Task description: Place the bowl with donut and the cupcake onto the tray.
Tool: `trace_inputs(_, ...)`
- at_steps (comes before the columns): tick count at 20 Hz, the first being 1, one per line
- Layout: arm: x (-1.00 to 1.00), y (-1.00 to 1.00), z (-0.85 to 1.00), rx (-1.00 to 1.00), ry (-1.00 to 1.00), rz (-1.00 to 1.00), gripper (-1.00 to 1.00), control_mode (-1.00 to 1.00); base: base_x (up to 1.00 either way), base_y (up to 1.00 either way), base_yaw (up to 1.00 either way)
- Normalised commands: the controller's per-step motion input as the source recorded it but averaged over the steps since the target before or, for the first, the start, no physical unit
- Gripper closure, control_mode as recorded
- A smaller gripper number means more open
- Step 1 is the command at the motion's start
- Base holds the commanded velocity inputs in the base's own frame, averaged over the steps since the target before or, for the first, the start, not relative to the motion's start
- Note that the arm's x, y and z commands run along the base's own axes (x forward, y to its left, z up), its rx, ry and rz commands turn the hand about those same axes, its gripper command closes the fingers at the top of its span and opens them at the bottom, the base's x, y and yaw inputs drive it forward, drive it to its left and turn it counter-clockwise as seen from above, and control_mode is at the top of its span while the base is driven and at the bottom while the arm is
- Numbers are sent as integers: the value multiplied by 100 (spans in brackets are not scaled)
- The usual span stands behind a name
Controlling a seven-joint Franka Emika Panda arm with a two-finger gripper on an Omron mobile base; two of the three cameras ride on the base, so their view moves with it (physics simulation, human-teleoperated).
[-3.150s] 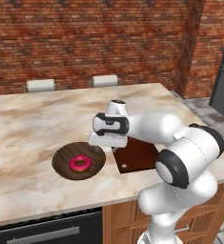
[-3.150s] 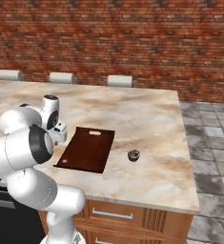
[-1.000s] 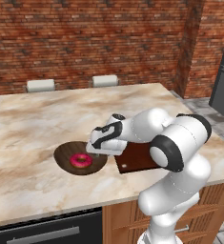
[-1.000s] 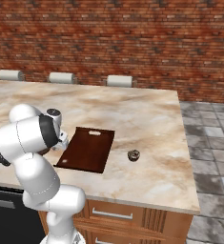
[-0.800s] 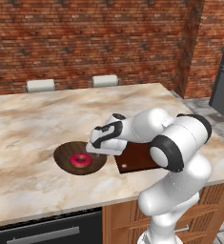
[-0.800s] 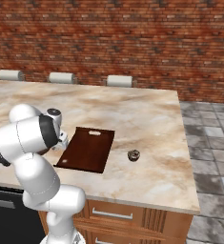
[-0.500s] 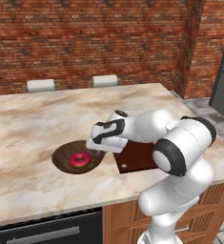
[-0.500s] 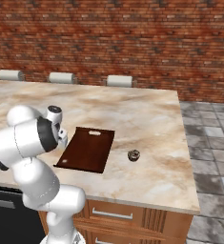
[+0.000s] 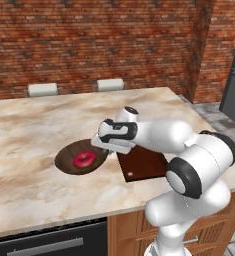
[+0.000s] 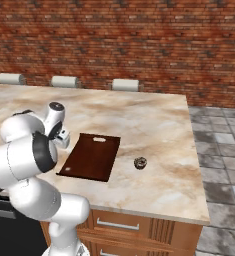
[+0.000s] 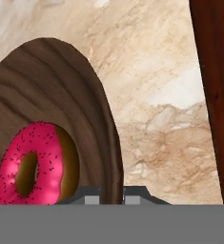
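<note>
Hand view: the gripper [image 11: 109, 194] is closed narrowly on the rim of the bowl [image 11: 61, 105], with the donut [image 11: 32, 162] lying inside it. Seen from the left base view, the bowl [image 9: 71, 156] is held tilted above the bench [image 9: 34, 130] just beside the tray [image 9: 144, 162]. The first step, grasping the bowl, appears done. A short carry onto the tray is called for next; the cupcake [image 10: 140, 162] is left for afterwards.

In the left base view my arm lies across the right side of the flat dark reddish-brown tray [image 9: 145, 162], blocking that side. Marble counter [image 10: 154, 122] is bare toward its far edge and right end, apart from a small dark cupcake [image 10: 140, 162] right of the tray.
</note>
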Motion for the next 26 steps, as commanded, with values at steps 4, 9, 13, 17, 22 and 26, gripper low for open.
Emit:
trace_inputs(4, 0, -6, 47, 2, 0, -23, 100, -100, 0, 0, 0)
trace_inputs(9, -1, -14, 44, 2, 0, -24, 100, -100, 0, 0, 0)
trace_inputs(13, -3, -36, 35, 5, 0, -19, 100, -100, 0, 0, 0)
trace_inputs(17, -14, -52, 18, 8, -1, -11, 100, -100, 0, 0, 0)
trace_inputs(22, -6, -56, 0, 1, -7, -9, 100, -100, 0, 0, 0)
trace_inputs(26, -7, -58, 0, 0, -9, -9, 100, -100, 0, 0, 0)
